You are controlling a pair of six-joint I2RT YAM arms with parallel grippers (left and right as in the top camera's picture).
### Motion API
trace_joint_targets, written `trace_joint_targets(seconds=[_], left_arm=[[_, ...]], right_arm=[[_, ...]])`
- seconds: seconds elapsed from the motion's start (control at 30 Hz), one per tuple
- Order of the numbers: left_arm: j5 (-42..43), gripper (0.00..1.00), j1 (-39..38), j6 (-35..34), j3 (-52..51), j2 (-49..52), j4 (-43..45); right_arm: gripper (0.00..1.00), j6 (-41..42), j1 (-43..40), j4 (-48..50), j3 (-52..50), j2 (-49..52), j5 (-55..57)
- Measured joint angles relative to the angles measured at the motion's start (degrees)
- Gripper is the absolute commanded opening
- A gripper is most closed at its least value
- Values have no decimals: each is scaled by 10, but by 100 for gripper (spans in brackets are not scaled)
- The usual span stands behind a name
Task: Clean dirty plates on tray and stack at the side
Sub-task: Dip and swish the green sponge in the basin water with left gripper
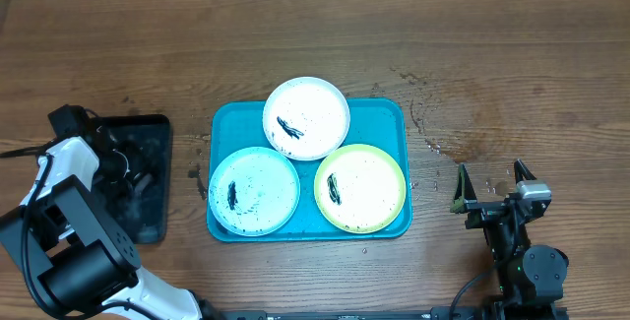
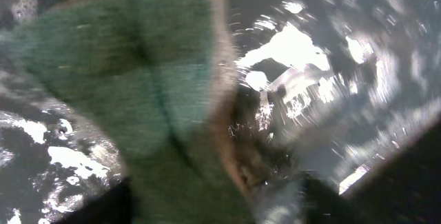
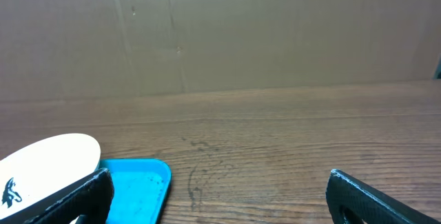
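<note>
On the turquoise tray [image 1: 389, 113], in the middle of the wooden table [image 1: 492, 64], three smeared plates lie flat. The white plate [image 1: 306, 118] overhangs the tray's far rim, the light blue plate [image 1: 254, 190] fills its near-left corner and the yellow-green plate [image 1: 359, 188] its near-right. Left of the tray, the left gripper [image 1: 126, 174] is low in a wet black tray [image 1: 153, 133], pressed close to a green sponge [image 2: 138, 93]; whether its fingers have clamped the sponge cannot be told. Right of the tray, the right gripper [image 1: 490, 190] sits with jaws spread wide, holding nothing. The light blue plate is nearest the left arm, so scrubbing probably begins there. Being round, the plates impose no approach axis. The wood right of the tray looks roomy enough for a stack.
</note>
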Motion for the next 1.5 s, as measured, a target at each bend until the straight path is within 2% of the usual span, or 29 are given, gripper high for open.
trace_joint_targets(seconds=[0.17, 0.23, 0.43, 0.47, 0.57, 0.63, 0.67, 0.73, 0.9, 1.3, 1.4, 1.5], left_arm=[[1, 99, -3, 0, 3, -2, -9], [0, 85, -3, 0, 3, -2, -11], [-10, 9, 2, 0, -3, -2, -29], [-10, 4, 3, 0, -4, -2, -29], [-9, 4, 3, 0, -5, -1, -28], [-9, 6, 3, 0, -5, -1, -28], [-9, 22, 3, 0, -5, -1, -28], [-6, 99, 3, 0, -6, -1, -24], [9, 100, -2, 0, -2, -3, 5], [-60, 100, -1, -2, -7, 2, 89], [-63, 63, -1, -1, -7, 4, 100], [-70, 18, 1, -4, -9, 7, 108]], right_arm=[[100, 0, 0, 0, 0, 0, 0], [100, 0, 0, 0, 0, 0, 0], [100, 0, 0, 0, 0, 0, 0], [100, 0, 0, 0, 0, 0, 0], [100, 0, 0, 0, 0, 0, 0], [100, 0, 0, 0, 0, 0, 0], [100, 0, 0, 0, 0, 0, 0], [100, 0, 0, 0, 0, 0, 0], [100, 0, 0, 0, 0, 0, 0], [100, 0, 0, 0, 0, 0, 0], [100, 0, 0, 0, 0, 0, 0], [100, 0, 0, 0, 0, 0, 0]])
